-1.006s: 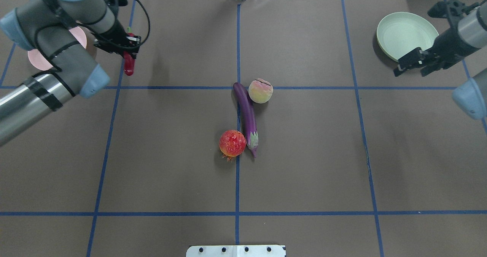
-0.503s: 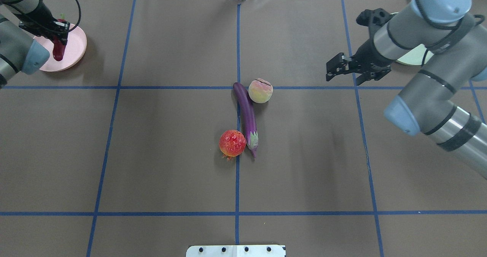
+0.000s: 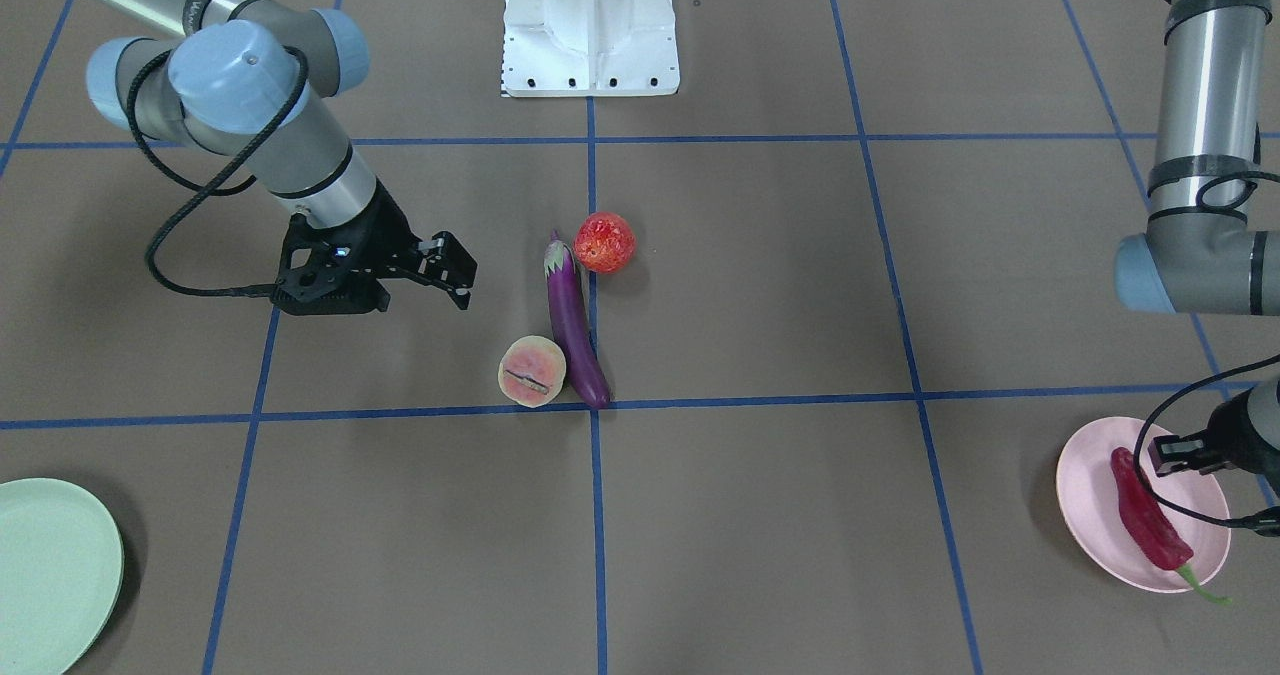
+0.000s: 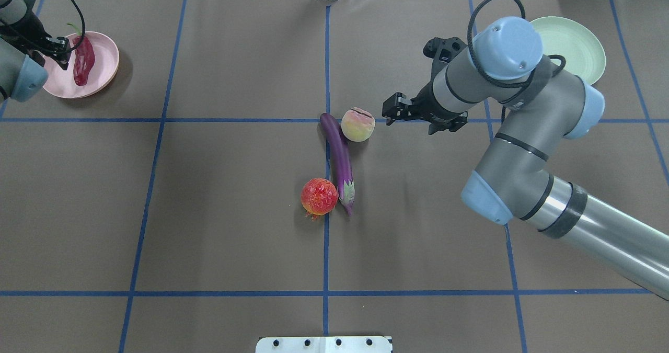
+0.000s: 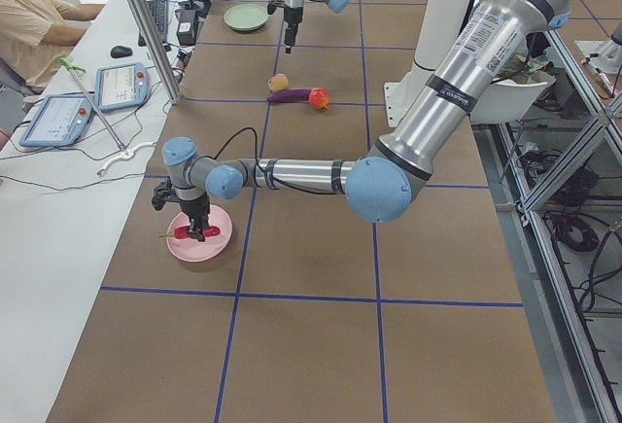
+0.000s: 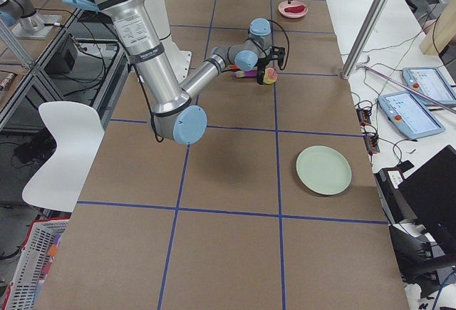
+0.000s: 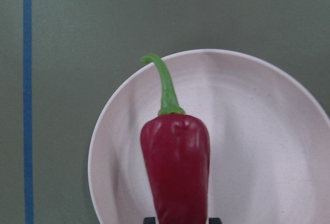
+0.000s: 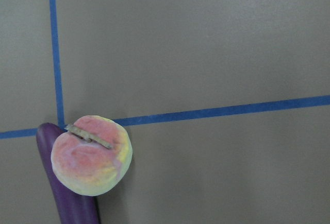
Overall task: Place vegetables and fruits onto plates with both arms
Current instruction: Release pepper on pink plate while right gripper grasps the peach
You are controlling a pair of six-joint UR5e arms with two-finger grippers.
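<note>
Swinging away from the green plate (image 4: 585, 44), the right tool (image 3: 455, 273) hung near the peach (image 4: 358, 125), jaws apart. The peach touched the eggplant (image 4: 339, 159) on the bench (image 4: 209, 212). The chili (image 4: 83, 60) now lay on the pink plate (image 4: 107, 55). The left tool (image 3: 1178, 452) no longer gripped it.

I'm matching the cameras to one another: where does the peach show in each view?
Front-facing: peach just below centre, left of the eggplant.
Overhead: peach near centre, right of the eggplant.
Exterior left: peach far up the table, upper middle.
Exterior right: peach upper middle.
Left wrist: not in it.
Right wrist: peach lower left.
Shared landmark: the eggplant's stemless end beside the peach.
</note>
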